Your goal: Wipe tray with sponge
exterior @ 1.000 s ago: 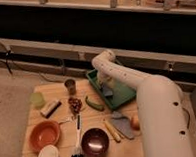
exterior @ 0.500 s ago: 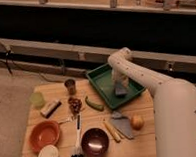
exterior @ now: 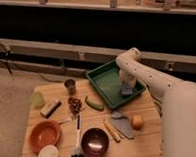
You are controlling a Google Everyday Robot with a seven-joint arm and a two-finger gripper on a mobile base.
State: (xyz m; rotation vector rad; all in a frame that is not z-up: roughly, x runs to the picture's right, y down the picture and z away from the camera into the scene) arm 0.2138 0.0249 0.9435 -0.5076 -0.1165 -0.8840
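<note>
One gripper [exterior: 127,84] sits low inside the tray [exterior: 104,85], at its 3 o'clock end, right on top of the sponge [exterior: 127,92]; whether it's open or clamped, can't tell. Sponge lies just inside the right rim. Tray floor lies open toward 9 o'clock. Tray occupies the table's [exterior: 59,120] 1 o'clock corner. Orange bowl [exterior: 44,135] is at 8 o'clock and dark bowl [exterior: 94,142] at 6; contents unreadable.

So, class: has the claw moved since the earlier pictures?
Yes. The claw has shifted rightward over the tray, from its left half toward its right rim.
</note>
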